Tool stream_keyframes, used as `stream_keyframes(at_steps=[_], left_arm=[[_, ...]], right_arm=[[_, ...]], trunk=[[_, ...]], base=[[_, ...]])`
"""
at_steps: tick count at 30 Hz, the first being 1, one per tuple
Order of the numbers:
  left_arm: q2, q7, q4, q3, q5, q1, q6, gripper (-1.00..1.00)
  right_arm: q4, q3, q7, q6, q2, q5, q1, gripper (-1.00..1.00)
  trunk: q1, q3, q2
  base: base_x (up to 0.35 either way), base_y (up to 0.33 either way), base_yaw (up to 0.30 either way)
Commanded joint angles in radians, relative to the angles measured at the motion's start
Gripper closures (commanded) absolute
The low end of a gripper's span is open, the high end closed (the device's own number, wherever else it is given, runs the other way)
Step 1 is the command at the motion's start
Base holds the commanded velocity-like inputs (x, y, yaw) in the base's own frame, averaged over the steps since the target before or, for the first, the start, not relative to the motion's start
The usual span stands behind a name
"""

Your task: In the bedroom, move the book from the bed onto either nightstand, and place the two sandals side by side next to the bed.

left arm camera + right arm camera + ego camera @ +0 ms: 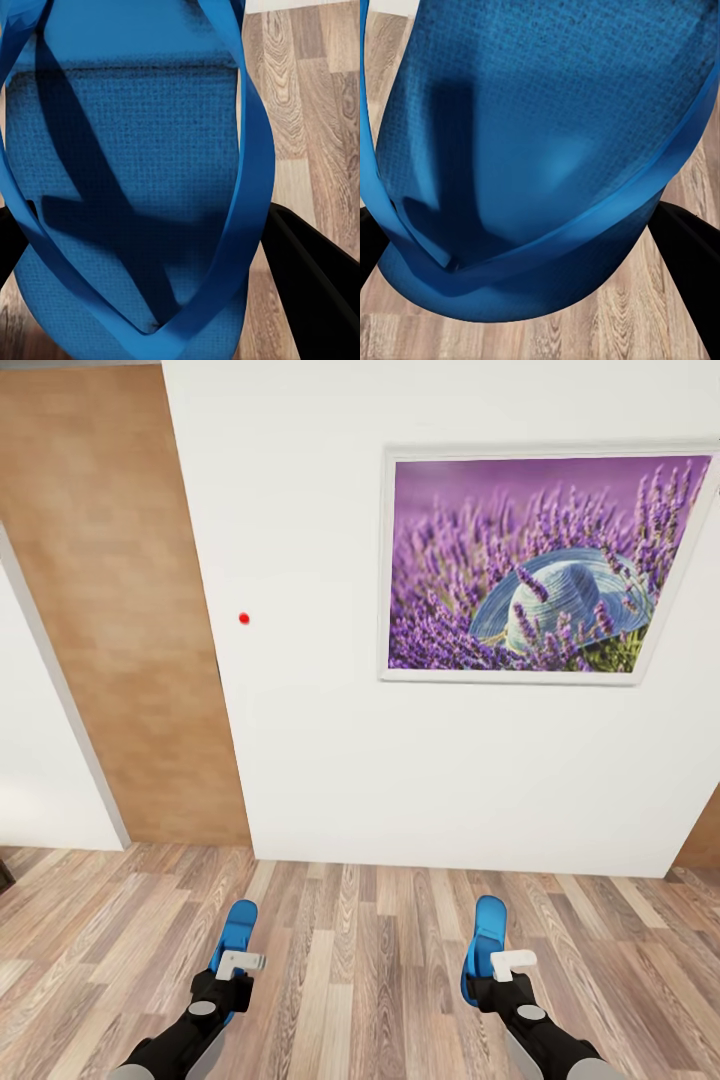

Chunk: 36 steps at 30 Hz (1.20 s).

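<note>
1. The bright blue flip-flop sandal in the left claw (236,938) stands with its long axis running away from the robot toward the white wall (320,760), its free end forward and leaning slightly to the robot's right, raised above the brown wood-plank floor (360,960).
2. The second bright blue flip-flop sandal (487,940), in the right claw, has its long axis pointing the same way, toward the wall, with a slight lean at the far end.
3. The two sandals are well apart, roughly parallel, one at each side of the head view.
4. The near end of each sandal is hidden behind the gripper body and white fitting in the head view; the arms are cut off by the lower edge.
5. In the left wrist view the sandal's textured sole and crossing blue straps (247,172) fill most of the picture; its outer ends are cut off.
6. The left gripper (232,982) is clamped on its sandal: dark fingers (315,277) press at both sides of the sandal's narrower end.
7. The right gripper (492,985) is likewise clamped on its sandal, black fingers (690,255) flanking the strap end.
8. On the wall hangs a white-framed picture of purple lavender with a pale blue hat (545,565); a light wooden door (120,610) stands to the left, and a small red dot (244,618) sits on the wall.
</note>
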Motion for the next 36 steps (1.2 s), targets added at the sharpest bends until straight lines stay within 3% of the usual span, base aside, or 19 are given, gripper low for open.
stream_keyframes(at_steps=[1, 36], left_arm=[[0.001, 0.005, 0.000, -0.009, 0.011, -0.001, -0.003, 1.00], [0.001, 0.005, -0.002, -0.009, 0.011, 0.002, -0.008, 1.00]], right_arm=[[0.001, 0.007, -0.007, -0.002, 0.000, 0.003, -0.001, 1.00], [0.001, 0.007, -0.007, -0.002, 0.001, 0.003, -0.001, 1.00]], trunk=[[0.001, 0.000, -0.002], [0.001, 0.055, -0.002]], base=[[0.000, 0.000, 0.000], [0.000, 0.000, 0.000]])
